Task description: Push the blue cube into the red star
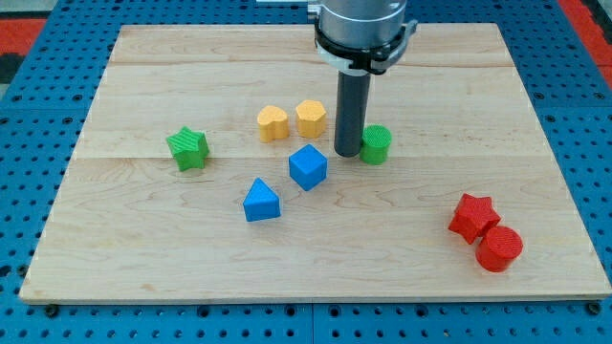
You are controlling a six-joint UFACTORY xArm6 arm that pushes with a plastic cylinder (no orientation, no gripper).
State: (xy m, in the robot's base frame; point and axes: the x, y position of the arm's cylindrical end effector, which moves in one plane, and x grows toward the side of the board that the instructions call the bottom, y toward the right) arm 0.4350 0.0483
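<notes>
The blue cube (308, 167) sits near the middle of the wooden board (143, 258). The red star (472, 216) lies at the view's lower right, touching a red cylinder (499, 248) just below and right of it. My tip (348, 153) is down on the board, a little up and to the right of the blue cube, apart from it. It stands right beside a green cylinder (375, 144) on its right.
A blue triangular block (261, 201) lies down-left of the cube. Two yellow blocks (273, 123) (311, 118) sit above the cube. A green star (187, 148) lies at the left. The board rests on a blue pegboard surface.
</notes>
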